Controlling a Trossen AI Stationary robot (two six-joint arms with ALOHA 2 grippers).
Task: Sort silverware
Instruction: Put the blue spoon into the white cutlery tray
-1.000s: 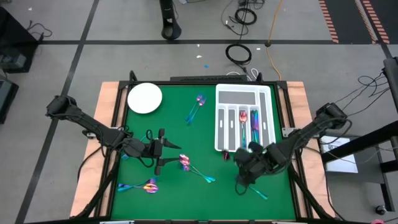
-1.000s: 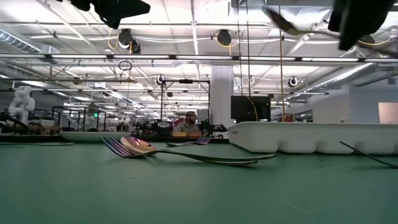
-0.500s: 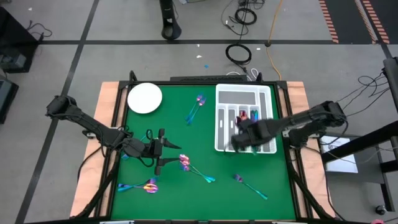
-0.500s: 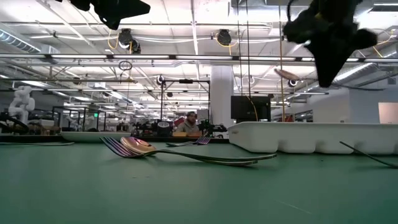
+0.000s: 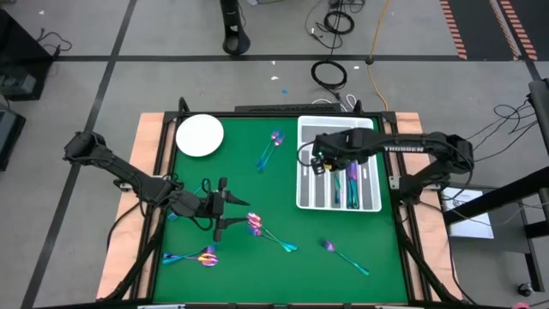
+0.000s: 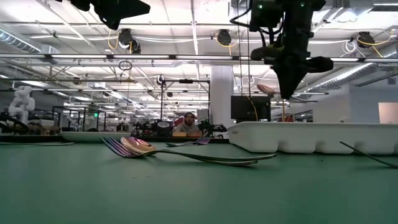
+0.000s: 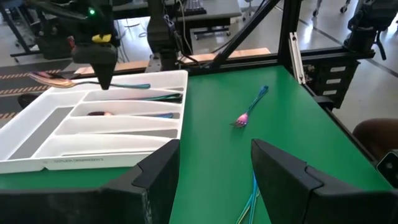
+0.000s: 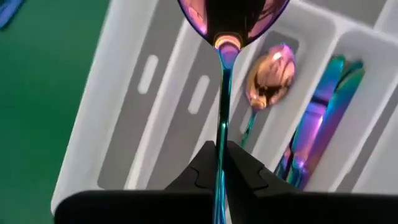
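My right gripper (image 5: 324, 160) hangs over the white compartmented tray (image 5: 371, 193), shut on an iridescent spoon (image 8: 231, 18) whose pink bowl (image 7: 47, 78) sticks out to one side. A second spoon (image 8: 268, 78) and purple-teal knives (image 8: 323, 112) lie in the tray's slots. My left gripper (image 7: 214, 168) stands open and still above the green mat at the left, nothing between its fingers. More silverware lies flat on the mat: a pair (image 5: 269, 151) at the far middle, pieces (image 5: 268, 232) beside my left gripper, one (image 5: 343, 256) near right, some (image 5: 193, 256) near left. My right gripper pinches the spoon's slim handle (image 8: 221, 127) between its two fingers, about midway along it, the teal end (image 7: 138, 86) showing past them. The fingers (image 7: 102, 65) point down from above and lie across the handle. The spoon hangs about level, clear above the tray.
A round white plate (image 5: 200, 136) sits at the mat's far left corner. Wooden table edges (image 5: 150, 172) and a black frame border the mat. A person sits far behind the table in the low view.
My right gripper has carried the spoon from over the mat's near right toward the far edge, and now hangs over the tray's far left part. It has rolled on the way. The spoon has stayed in its hold, clear of the table.
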